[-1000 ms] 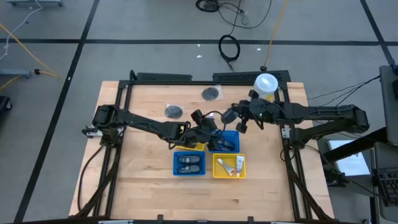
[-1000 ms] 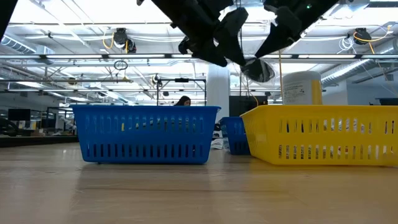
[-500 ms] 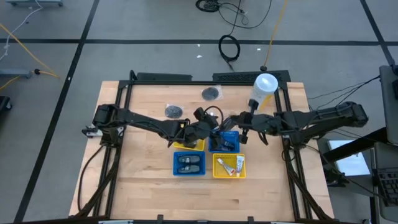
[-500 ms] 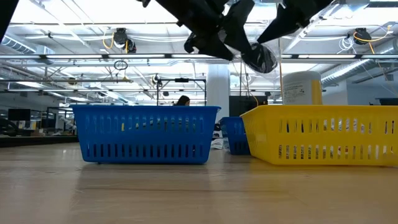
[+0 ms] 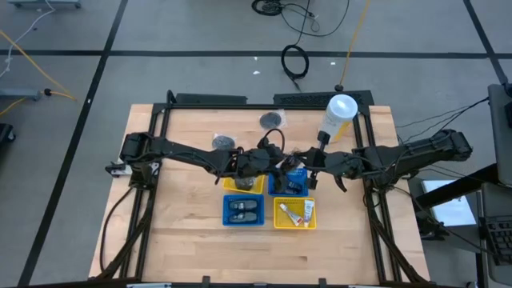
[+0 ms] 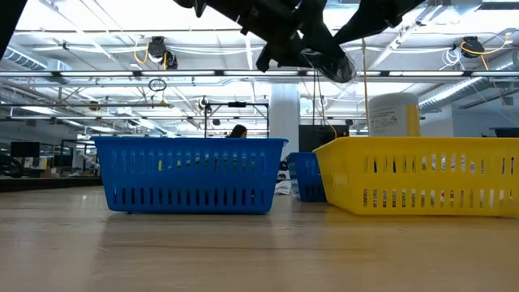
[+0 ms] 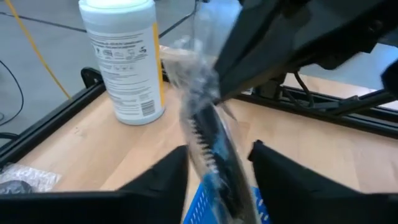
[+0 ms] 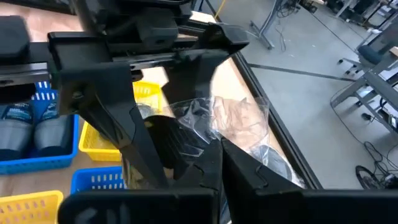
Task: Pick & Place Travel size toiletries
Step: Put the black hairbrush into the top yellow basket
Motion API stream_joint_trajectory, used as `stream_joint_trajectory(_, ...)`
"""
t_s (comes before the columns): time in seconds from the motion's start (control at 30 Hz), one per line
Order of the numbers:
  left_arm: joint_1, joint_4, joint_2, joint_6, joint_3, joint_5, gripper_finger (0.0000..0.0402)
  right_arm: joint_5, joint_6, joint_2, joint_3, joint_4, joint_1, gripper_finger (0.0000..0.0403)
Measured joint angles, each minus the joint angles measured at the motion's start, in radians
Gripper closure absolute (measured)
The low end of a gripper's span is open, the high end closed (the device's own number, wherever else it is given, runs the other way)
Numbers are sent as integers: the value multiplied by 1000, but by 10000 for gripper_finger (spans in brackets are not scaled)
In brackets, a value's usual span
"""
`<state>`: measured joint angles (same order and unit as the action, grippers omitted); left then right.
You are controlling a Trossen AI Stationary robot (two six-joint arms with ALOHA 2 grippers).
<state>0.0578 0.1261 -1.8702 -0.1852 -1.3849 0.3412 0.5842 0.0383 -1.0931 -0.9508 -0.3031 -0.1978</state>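
From above, both arms meet over the middle of the table [image 5: 184, 216], yet only the wrist cameras show what passes between them: a clear crinkled plastic packet [image 7: 208, 134] with a dark comb-like item and a blue mark inside. The right gripper [image 8: 214, 149] is clamped tight on the packet's upper end. The left gripper [image 7: 217, 165] straddles its lower part, fingers [image 7: 165, 177] partly apart; whether they press the film cannot be told.

The low view shows both grippers well above the basket rims, with the packet hanging over the rear blue tray [image 5: 290, 182].

In the high view four square slotted plastic trays sit in a block at the table's centre: a yellow tray [image 5: 242, 184] at 9 o'clock of the rear blue one, a front blue tray [image 5: 243, 210] holding dark bottles [image 5: 243, 210], and a front yellow tray [image 5: 295, 213] holding white tubes [image 5: 307, 211]. Two round grey packets [image 5: 223, 142] lie on bare wood toward 11 o'clock. A tall white canister [image 5: 338, 114] stands near the 1 o'clock corner. Wide wood stays open at 6 o'clock.
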Motion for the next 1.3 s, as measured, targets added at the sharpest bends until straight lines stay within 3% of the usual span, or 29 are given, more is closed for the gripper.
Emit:
stream_joint_trajectory(0.23, 0, -10, 0, 44, 0, 3, 383, 17, 0, 1, 0, -2, -1, 403)
stream_joint_trajectory(0.57, 3, -42, 0, 44, 0, 1, 389, -16, 7, 0, 0, -13, -1, 399)
stream_joint_trajectory(0.8, 6, -159, 0, 24, 0, 3, 390, -87, 5, 1, 0, -19, -1, 345)
stream_joint_trajectory(1.1, 39, -546, 65, -57, 0, 67, 390, -88, -64, 6, 0, -103, -1, 289)
stream_joint_trajectory(1.3, 60, -791, 145, -73, 0, 13, 388, -91, -90, 6, 1, -147, -1, 285)
